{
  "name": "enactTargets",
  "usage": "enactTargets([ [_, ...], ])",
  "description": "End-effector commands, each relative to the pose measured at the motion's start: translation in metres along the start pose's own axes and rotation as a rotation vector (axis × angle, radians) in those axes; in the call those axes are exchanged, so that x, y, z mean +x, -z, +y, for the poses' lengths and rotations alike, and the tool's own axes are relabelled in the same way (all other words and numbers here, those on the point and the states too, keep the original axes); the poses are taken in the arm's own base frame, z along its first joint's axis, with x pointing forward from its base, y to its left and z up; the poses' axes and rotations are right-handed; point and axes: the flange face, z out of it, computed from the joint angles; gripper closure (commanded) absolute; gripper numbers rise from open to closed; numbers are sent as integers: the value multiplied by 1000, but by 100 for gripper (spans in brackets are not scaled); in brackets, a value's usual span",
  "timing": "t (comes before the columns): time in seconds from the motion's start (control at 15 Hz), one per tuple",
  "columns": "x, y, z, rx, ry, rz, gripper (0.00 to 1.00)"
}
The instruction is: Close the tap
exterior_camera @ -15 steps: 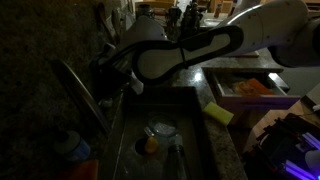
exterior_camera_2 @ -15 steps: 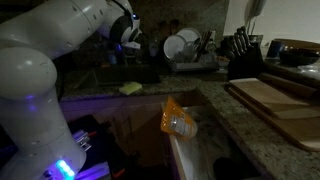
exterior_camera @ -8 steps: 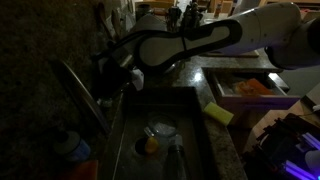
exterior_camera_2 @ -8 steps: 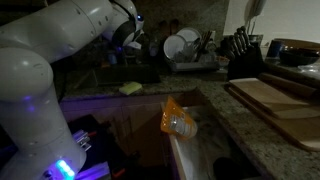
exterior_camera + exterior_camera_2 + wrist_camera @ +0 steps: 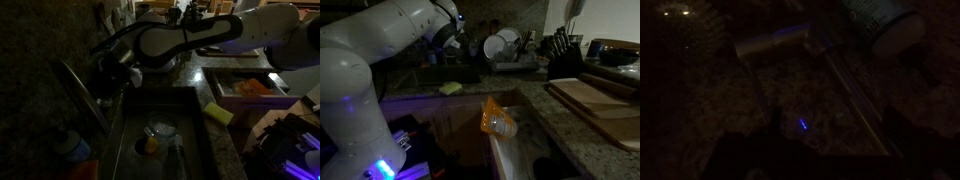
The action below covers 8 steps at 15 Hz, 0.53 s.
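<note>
Arm (image 5: pixel 185 40) lifted higher than a second ago; pincer (image 5: pixel 110 78) beside tap (image 5: pixel 85 100) base, over sink (image 5: pixel 190 112); it is fully open.

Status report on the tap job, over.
Gripper near tap base, fully open. Tap spout over sink. Bottle beside it, nothing seen blocking.

no text, label, brand, number or sign can be read in any view; the scene is too dark. the blue-labelled bottle (image 5: pixel 68 146) at 8 o'clock in an exterior view is too small and dim for lettering. the pale container (image 5: pixel 880 18) at 1 o'clock in the wrist view shows no legible print. the orange bag (image 5: pixel 497 120) near the centre of an exterior view is too blurred to read.
</note>
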Motion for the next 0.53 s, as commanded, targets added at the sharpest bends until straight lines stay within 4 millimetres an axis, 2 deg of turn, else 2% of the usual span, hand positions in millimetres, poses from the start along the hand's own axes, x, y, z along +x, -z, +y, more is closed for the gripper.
enactTargets([
  [0.0,-5,-23,-36,166,-75,-17,0],
  [0.13,-7,-34,-52,187,-90,-28,0],
  [0.2,-6,-32,-50,135,-79,-32,0],
  [0.27,-3,-23,-37,121,-66,-12,0],
  [0.47,-3,-23,-36,119,-68,-10,0],
])
